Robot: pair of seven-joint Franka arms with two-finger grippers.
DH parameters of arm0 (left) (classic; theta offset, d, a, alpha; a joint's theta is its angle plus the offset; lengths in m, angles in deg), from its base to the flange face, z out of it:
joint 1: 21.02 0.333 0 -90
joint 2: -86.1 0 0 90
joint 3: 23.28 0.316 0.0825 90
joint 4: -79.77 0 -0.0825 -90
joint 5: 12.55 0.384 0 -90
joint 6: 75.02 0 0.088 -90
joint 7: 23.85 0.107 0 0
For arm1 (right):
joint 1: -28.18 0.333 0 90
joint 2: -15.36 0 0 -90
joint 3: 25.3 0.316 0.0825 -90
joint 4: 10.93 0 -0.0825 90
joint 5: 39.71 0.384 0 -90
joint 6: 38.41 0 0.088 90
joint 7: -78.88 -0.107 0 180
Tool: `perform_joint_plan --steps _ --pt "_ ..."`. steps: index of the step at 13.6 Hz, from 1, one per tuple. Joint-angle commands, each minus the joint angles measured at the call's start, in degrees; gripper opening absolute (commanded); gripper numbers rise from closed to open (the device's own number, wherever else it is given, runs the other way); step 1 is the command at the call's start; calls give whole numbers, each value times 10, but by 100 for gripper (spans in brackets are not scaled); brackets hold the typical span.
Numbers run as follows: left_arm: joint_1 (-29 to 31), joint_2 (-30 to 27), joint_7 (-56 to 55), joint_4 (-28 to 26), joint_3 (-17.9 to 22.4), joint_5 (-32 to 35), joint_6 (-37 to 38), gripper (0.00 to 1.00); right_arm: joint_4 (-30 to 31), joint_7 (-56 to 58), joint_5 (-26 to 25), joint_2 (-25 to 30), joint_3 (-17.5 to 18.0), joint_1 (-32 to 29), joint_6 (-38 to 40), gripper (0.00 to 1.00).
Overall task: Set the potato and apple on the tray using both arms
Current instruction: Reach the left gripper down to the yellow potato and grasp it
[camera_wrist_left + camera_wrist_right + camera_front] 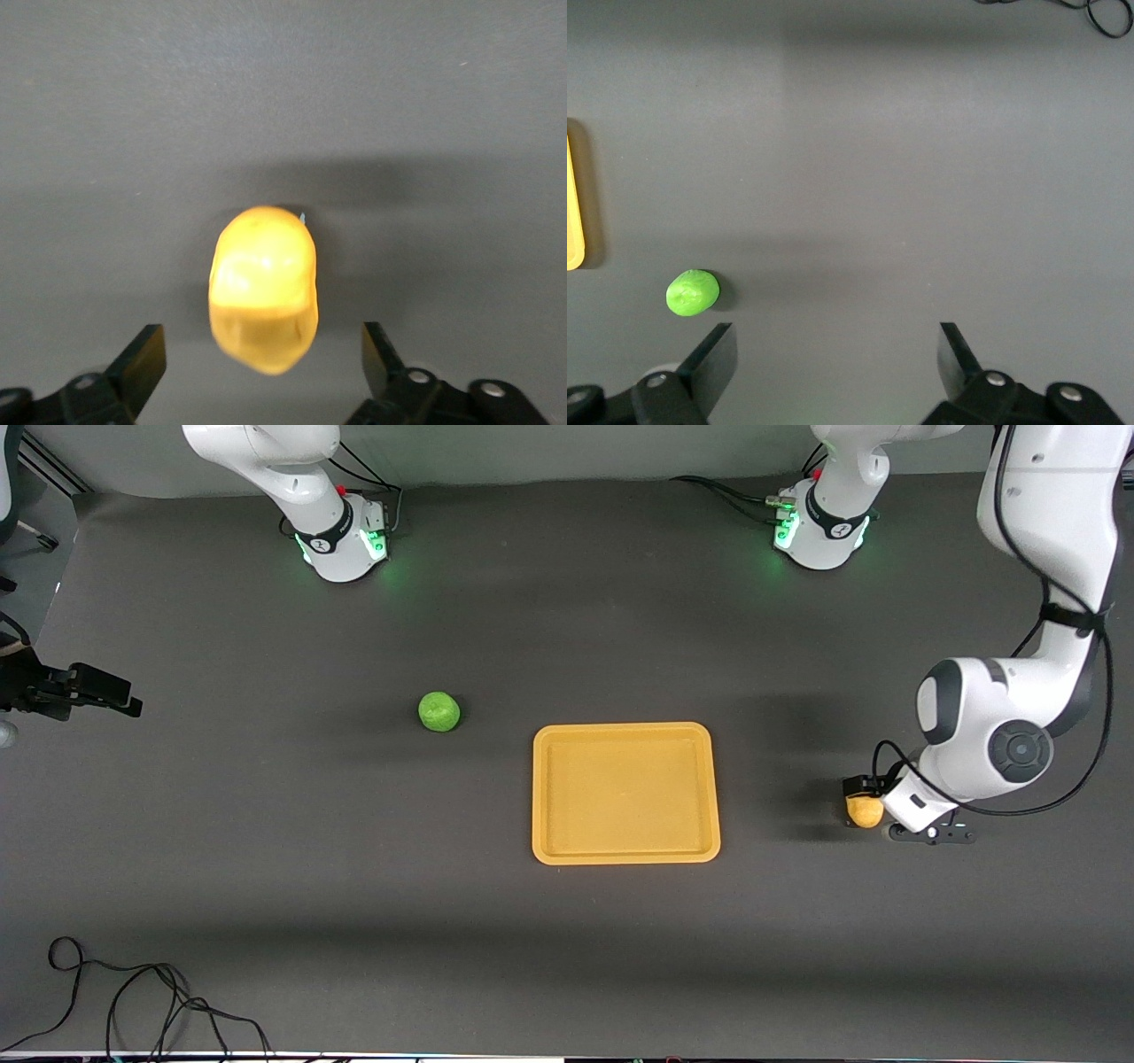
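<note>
Left gripper (pixel 264 359) spread wide, above potato (pixel 263 288) on surface, nothing clamped. Right gripper (pixel 833 363) wide, empty, waits high; apple (pixel 692 292) off-centre, toward tray (pixel 574 199).

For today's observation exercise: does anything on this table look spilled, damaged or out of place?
Nothing stands out. The tray lies flat and bare, the apple sits whole on the table, and the potato lies below the open fingers of the left hand. The right hand hangs open over bare table.
</note>
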Motion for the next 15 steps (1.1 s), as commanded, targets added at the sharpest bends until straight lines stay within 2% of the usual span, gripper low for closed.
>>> perform_joint_plan --steps 1,3,4,6,8,10,12,15 --pt "0 24 0 1 1 -1 -11 87 33 13 -7 27 -5 4 -18 100" --pt "-2 29 0 1 1 -1 -9 51 32 11 -7 24 -5 5 -18 100" --pt "-3 29 0 2 1 -1 -8 46 31 10 -7 23 -5 5 -18 100" --pt "-3 5 -2 4 0 -1 4 17 27 10 -7 20 -5 5 -17 100" --pt "-15 -25 -22 14 -3 -2 34 11 26 10 -7 20 -5 6 -17 100" --pt "-40 -57 -94 31 -22 -2 68 0 26 10 -7 20 -5 7 -18 100" --pt "-71 -58 -190 67 -60 -2 112 0 26 10 -7 21 -5 7 -19 100" --pt "-121 -33 -294 91 -110 -19 87 0 28 10 -7 23 -5 8 -19 100"
